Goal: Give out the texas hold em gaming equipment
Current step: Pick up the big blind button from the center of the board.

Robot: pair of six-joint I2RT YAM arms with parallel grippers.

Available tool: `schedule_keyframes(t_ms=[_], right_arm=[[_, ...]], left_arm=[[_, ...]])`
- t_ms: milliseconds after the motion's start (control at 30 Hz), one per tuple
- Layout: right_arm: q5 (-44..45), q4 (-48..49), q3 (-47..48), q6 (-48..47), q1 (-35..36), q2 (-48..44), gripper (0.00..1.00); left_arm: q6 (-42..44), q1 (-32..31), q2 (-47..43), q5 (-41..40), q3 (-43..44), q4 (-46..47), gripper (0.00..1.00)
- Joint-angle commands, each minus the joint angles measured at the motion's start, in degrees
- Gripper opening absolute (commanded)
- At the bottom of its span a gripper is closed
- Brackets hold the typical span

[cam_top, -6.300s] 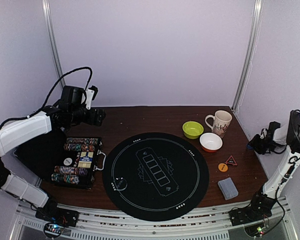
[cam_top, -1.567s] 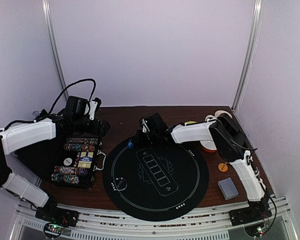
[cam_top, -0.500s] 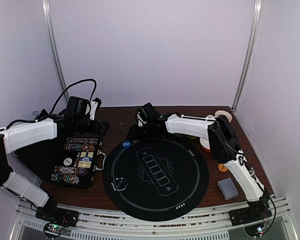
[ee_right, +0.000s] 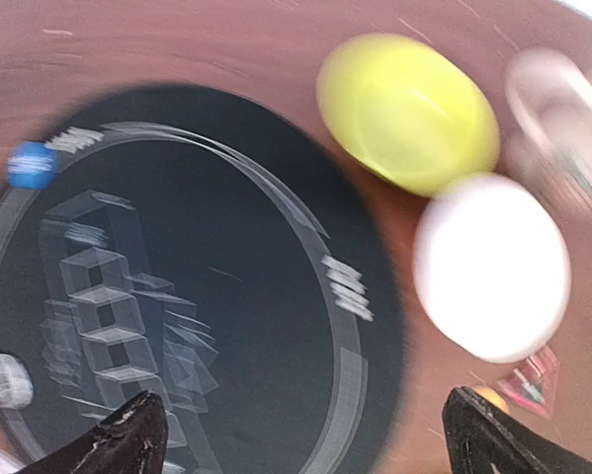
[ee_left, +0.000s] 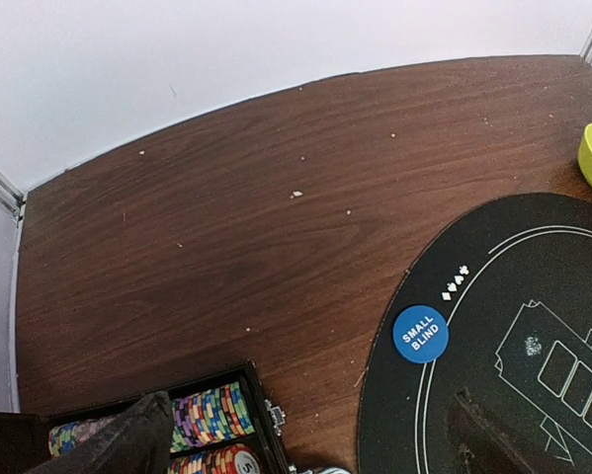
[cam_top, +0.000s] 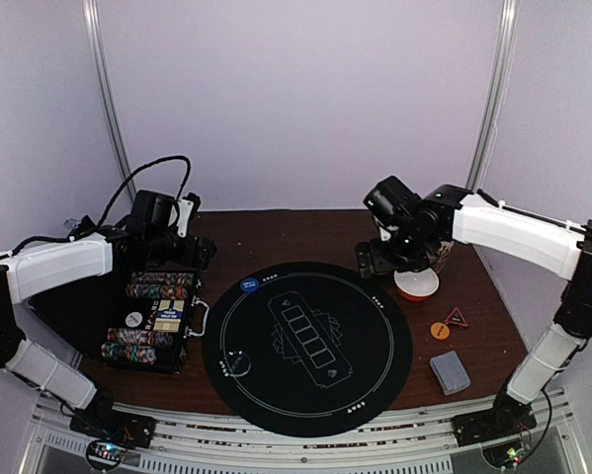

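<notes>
Dark wooden tabletop (cam_top: 276, 232). Left gripper (ee_left: 310, 415) spread wide, empty, by open black chip case (cam_top: 157, 316) at 9 o'clock of round black felt mat (cam_top: 305, 395). Round blue disc (cam_top: 248, 286) flat on mat's 11 o'clock rim. Right gripper (ee_right: 303, 403) agape, empty, at 1 o'clock. Grey-blue card deck (cam_top: 450, 371) at 3 o'clock.

Overhead view: fixed high behind the arm bases, facing the back wall, and distant enough to take in the whole desk (cam_top: 276, 232). Left wrist view: close, angled down over the desk's 11 o'clock area. Right wrist view: close, blurred, looking down near 2 o'clock. All three views share the round black mat (cam_top: 365, 365) and the blue disc (cam_top: 248, 286).
</notes>
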Motion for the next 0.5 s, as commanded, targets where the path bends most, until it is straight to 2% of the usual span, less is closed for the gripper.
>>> schedule_keyframes(t_ms=[0,133,300,467], right_arm=[[3.90,-7.12,-15.12,4.49,-6.67,-7.78,1.00],[-1.91,-2.64,-25.52,6.10,-10.68,-13.03,1.00],[-5.27,2.19,-32.38,5.64,-15.25,-12.44,0.98],[-8.07,7.63,-37.89,2.63,-21.67,-11.84,0.87]], left_arm=[[0.42,0.27,0.02,0.40,0.17,2.02,0.98],[0.40,0.27,0.10,0.37,0.01,2.10,0.98],[0.44,0.27,0.61,0.37,0.19,2.13,0.98],[0.66,0.27,0.55,-0.13,0.14,2.12,0.98]])
